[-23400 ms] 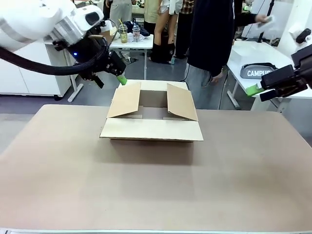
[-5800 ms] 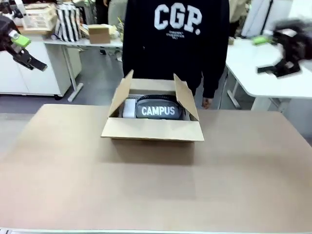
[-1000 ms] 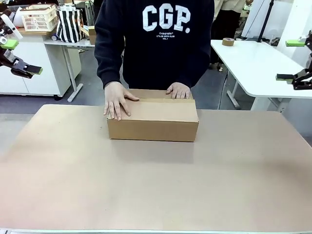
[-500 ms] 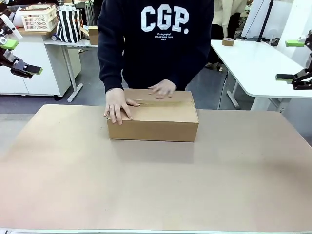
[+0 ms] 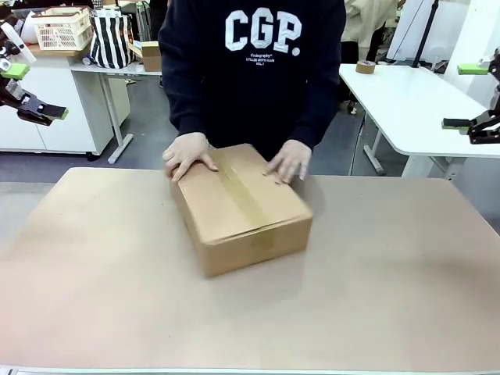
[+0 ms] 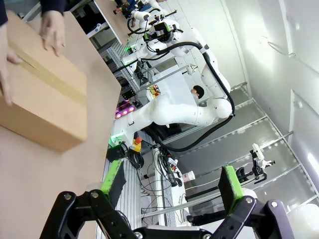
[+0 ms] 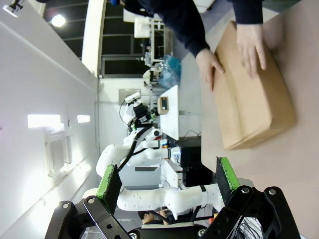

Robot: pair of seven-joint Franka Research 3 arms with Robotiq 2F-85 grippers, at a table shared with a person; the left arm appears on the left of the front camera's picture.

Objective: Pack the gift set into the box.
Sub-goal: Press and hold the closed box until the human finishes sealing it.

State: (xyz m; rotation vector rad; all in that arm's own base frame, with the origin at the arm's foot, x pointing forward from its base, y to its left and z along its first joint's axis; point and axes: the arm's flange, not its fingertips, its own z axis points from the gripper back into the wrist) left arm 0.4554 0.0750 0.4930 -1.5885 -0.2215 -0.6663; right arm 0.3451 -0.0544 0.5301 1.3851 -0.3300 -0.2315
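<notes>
The brown cardboard box (image 5: 242, 207) lies closed on the table, turned at an angle, with brown tape along its top seam. The person in the dark sweatshirt holds it with a hand (image 5: 187, 154) on its far left corner and a hand (image 5: 288, 161) on its far right edge. The gift set is hidden inside. My left gripper (image 5: 25, 92) hangs open at the far left, off the table. My right gripper (image 5: 478, 98) hangs open at the far right. The box (image 6: 42, 97) lies far from my open left gripper (image 6: 172, 184). Beyond my open right gripper (image 7: 167, 179) lies the box (image 7: 251, 107).
The tan table (image 5: 117, 289) spreads wide around the box. A white side table (image 5: 406, 101) with a tape roll (image 5: 364, 67) stands at the back right. Another white table with a basket (image 5: 62, 27) and a striped bag stands at the back left.
The person has turned the closed box and pulled it toward my side of the table; both hands moved with it. My grippers have moved.
</notes>
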